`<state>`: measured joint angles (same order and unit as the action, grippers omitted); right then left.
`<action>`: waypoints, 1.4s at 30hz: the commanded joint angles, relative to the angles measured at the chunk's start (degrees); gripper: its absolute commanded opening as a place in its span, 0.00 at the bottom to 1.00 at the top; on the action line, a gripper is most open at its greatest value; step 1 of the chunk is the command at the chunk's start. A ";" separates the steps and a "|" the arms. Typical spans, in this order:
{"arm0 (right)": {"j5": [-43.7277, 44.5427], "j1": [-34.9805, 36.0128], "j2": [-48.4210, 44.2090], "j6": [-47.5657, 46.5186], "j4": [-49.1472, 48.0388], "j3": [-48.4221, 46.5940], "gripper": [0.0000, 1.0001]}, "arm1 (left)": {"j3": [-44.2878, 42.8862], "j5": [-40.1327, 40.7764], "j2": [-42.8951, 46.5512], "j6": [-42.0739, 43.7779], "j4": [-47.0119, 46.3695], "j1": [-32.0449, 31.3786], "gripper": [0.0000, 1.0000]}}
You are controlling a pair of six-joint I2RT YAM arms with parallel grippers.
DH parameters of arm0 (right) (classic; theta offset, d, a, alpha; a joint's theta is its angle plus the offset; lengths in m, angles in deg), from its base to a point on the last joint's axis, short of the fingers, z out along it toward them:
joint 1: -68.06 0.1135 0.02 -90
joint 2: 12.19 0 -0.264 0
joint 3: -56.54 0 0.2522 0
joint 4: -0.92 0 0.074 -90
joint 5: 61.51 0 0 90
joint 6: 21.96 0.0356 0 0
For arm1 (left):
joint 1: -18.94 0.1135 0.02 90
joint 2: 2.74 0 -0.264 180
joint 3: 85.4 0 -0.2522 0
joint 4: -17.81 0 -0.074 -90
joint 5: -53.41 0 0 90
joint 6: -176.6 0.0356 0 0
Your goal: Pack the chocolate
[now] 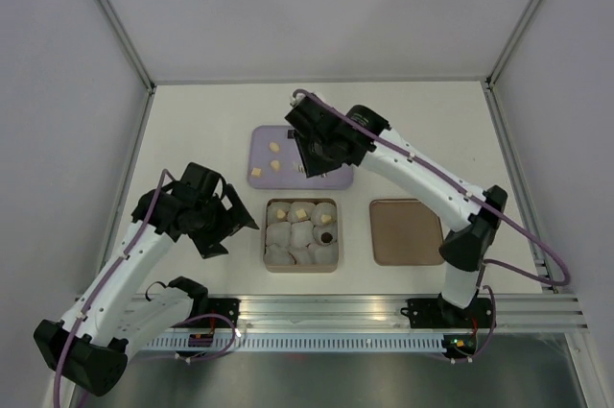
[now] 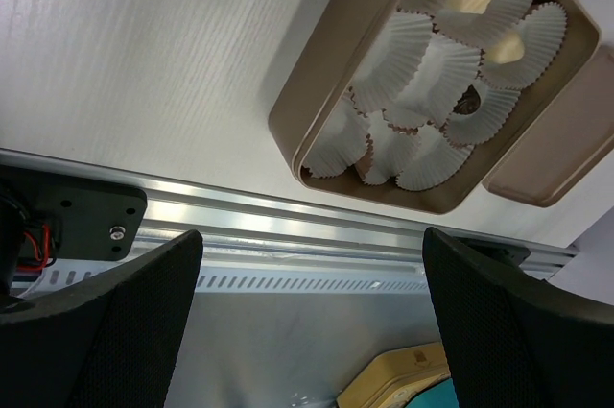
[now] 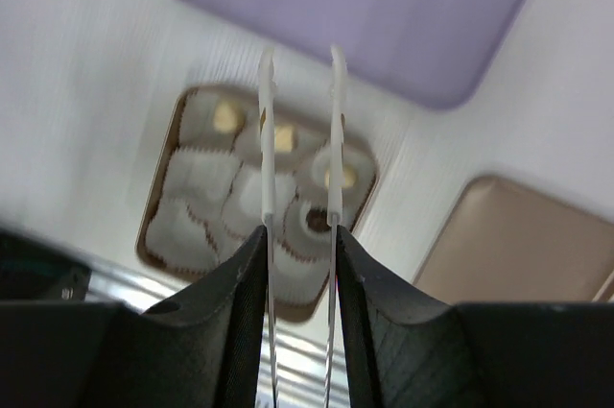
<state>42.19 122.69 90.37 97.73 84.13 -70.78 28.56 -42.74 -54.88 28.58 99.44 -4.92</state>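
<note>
Three pale cubes of chocolate (image 1: 276,165) show on the purple tray (image 1: 261,154) from overhead, with the right gripper (image 1: 305,170) hanging over the tray's near side. The box (image 1: 267,235) of paper cups (image 1: 288,233) already holds three pale cubes and one dark; its lid (image 1: 407,230) lies flat to the right. I judge I'm mid-pick: next I must lower onto one tray cube and pinch it squarely.

On the left wrist, the left gripper (image 2: 312,245) stands spread wide and empty beside the box.

On the right wrist, blurred, the thin blades (image 3: 267,139) are narrowly parted, nothing visible between them, with the box below and the tray beyond.
</note>
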 commanded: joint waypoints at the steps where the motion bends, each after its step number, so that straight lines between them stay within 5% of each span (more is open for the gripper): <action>1: 1.42 -6.62 8.84 -4.46 -4.67 -5.78 0.38 | -3.89 -0.44 0.46 1.68 1.56 0.21 1.00; 5: 5.02 -11.12 18.36 -7.72 -5.38 -15.53 0.39 | -5.30 0.87 0.72 1.86 1.56 0.13 1.00; 12: 4.51 -17.53 26.98 -10.09 -9.24 -17.57 0.40 | -5.12 1.85 2.57 1.42 1.64 0.13 1.00; 33: 0.98 -20.09 33.75 -10.36 -14.52 -19.16 0.42 | -1.87 2.72 4.15 0.10 1.73 0.21 1.00; 42: 0.37 -20.09 31.48 -8.77 -14.96 -18.02 0.28 | -2.05 2.81 4.94 0.10 2.17 0.21 1.00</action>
<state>42.32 102.76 124.08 87.79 70.69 -87.34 26.71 -39.75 -50.73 28.56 100.51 -4.92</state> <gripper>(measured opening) 0.342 0.993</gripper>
